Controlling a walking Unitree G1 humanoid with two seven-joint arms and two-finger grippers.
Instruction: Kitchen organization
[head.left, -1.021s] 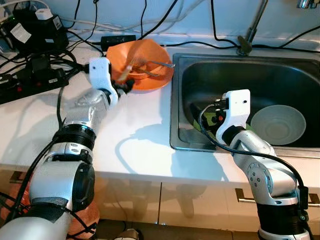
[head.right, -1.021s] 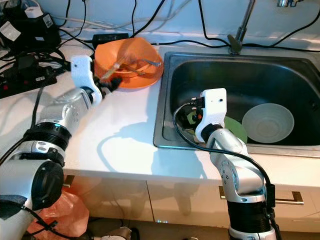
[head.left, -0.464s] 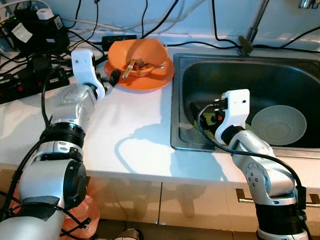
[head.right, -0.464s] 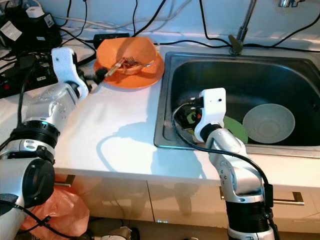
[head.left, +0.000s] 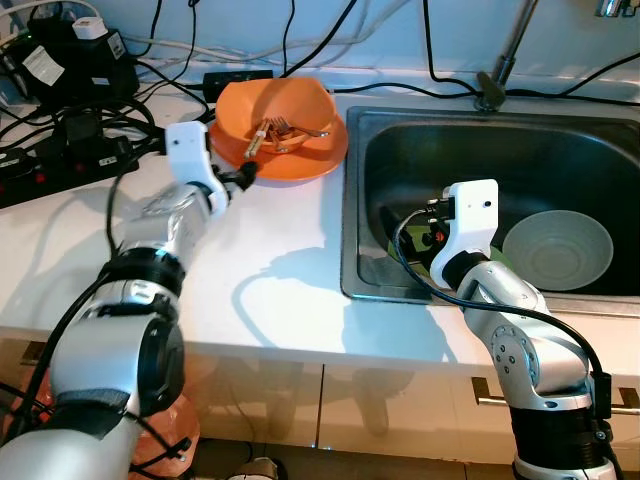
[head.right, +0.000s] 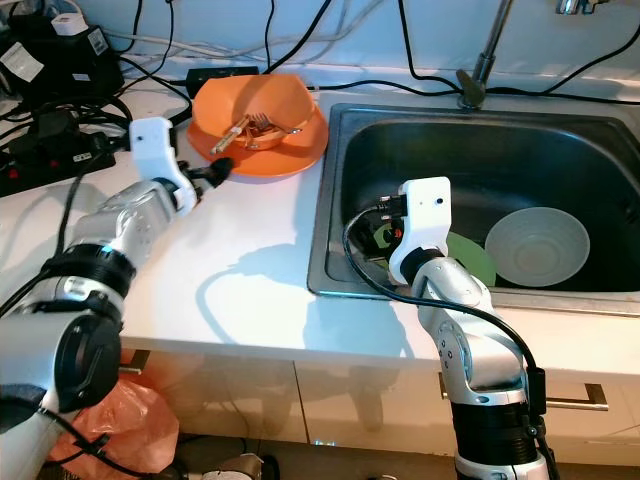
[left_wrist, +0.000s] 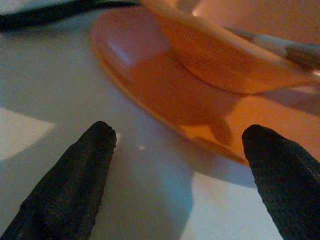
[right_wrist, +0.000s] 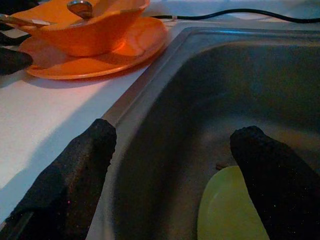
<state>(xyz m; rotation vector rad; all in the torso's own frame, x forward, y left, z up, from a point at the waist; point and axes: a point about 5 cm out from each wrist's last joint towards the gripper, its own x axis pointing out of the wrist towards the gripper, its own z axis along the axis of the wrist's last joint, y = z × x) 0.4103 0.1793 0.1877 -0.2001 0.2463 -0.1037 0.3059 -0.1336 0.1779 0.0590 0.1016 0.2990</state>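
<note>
Orange plate (head.left: 300, 165) with bowl (head.left: 277, 108) sits at 12 o'clock on tabletop (head.left: 270, 270). Your left end effector (left_wrist: 180, 165) gapes wide just beside its rim; straddle the rim squarely. Right end effector (right_wrist: 172, 172) idles wide over sink (head.left: 400, 150).

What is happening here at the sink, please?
The robot stands at a kitchen counter. Its left gripper is open, low over the white counter, just short of the rim of the orange plate, which carries an orange bowl with cutlery. Its right gripper is open over the sink, where a pale bowl and a green plate lie.
</note>
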